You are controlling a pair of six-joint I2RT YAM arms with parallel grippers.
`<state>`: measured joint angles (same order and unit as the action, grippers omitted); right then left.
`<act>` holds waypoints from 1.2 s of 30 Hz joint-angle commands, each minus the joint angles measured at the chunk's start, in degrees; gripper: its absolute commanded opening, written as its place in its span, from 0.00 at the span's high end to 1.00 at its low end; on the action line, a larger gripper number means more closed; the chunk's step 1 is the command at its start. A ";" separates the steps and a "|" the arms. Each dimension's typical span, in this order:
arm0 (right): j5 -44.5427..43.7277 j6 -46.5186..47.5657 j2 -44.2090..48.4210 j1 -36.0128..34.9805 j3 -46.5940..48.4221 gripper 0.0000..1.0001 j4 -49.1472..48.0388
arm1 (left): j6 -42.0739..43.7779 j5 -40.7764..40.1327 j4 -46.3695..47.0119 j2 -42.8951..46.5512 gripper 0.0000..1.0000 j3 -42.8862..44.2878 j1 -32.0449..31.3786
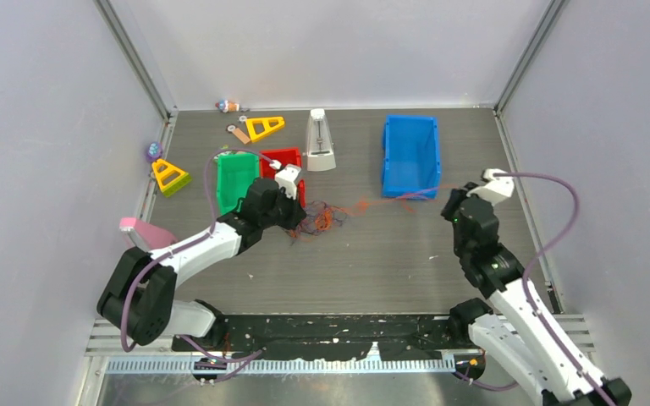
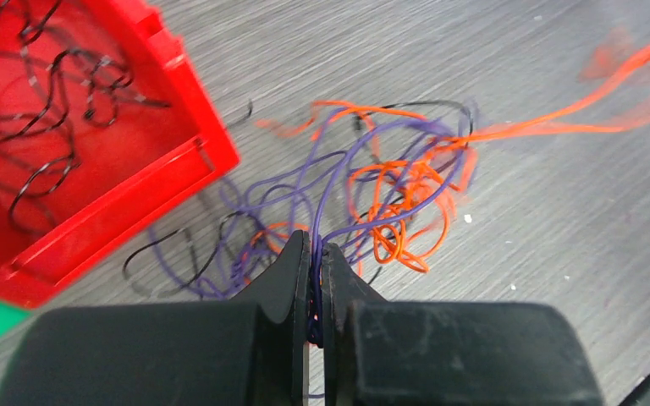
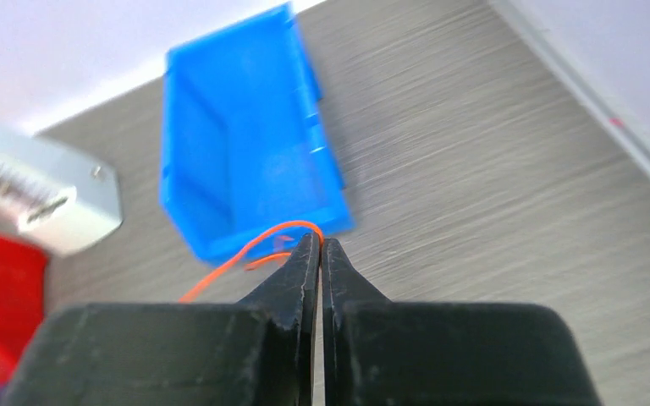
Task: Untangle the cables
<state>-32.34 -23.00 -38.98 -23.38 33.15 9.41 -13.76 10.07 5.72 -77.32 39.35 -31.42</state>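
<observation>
The left fingers (image 2: 309,254) are pressed together, clamped on a few purple strands (image 2: 316,211) that rise from between the tips. Those strands run into the cables (image 2: 389,194), a loose clump of purple, orange and black loops lying on the worktop (image 2: 542,254) just ahead of the tips. Beside the clump stands the red bin (image 2: 203,144), and black strands (image 2: 51,127) lie curled inside it.

From above, the left fingers (image 1: 298,222) point low toward the cables (image 1: 322,218), with the left arm stretched forward and to the right from its base, the wrist just in front of the red bin (image 1: 281,157) and the green bin (image 1: 235,178).

The right fingers (image 3: 315,254) are also together, pinching the end of an orange strand (image 3: 245,254) at the very tips. In the top view that orange strand (image 1: 389,200) runs nearly straight from the clump across the worktop (image 1: 364,262) to the right fingers (image 1: 450,199), passing the near end of the blue bin (image 1: 410,152). The right arm is bent at the elbow and reaches forward, its fingers aimed left, just beside the blue bin (image 3: 245,144)
</observation>
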 commanded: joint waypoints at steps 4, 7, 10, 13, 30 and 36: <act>-12.04 -3.73 11.93 5.34 0.33 0.95 7.02 | -1.43 -10.91 -3.81 0.96 1.00 0.13 0.76; -12.22 -3.58 13.00 5.35 1.67 0.95 8.34 | -2.53 -14.83 -5.35 1.03 1.00 0.45 0.79; -16.82 -4.45 13.67 5.36 4.79 0.95 12.16 | -4.98 -23.41 -7.05 3.95 1.00 -0.86 1.25; -21.84 -5.47 16.61 5.37 6.69 0.95 13.79 | -7.12 -31.79 -6.08 9.67 1.00 -4.81 1.45; -25.16 -1.86 15.91 5.36 16.32 0.95 14.98 | -19.61 -55.40 -11.85 22.78 1.00 -10.60 2.39; -22.59 -0.55 16.86 5.36 18.08 0.95 13.92 | -23.96 -47.90 -15.25 23.06 1.00 -11.40 10.26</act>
<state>-54.41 -25.23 -22.59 -18.26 48.71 25.71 -34.04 -38.61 -7.53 -55.22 28.75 -25.39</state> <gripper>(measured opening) 0.067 0.027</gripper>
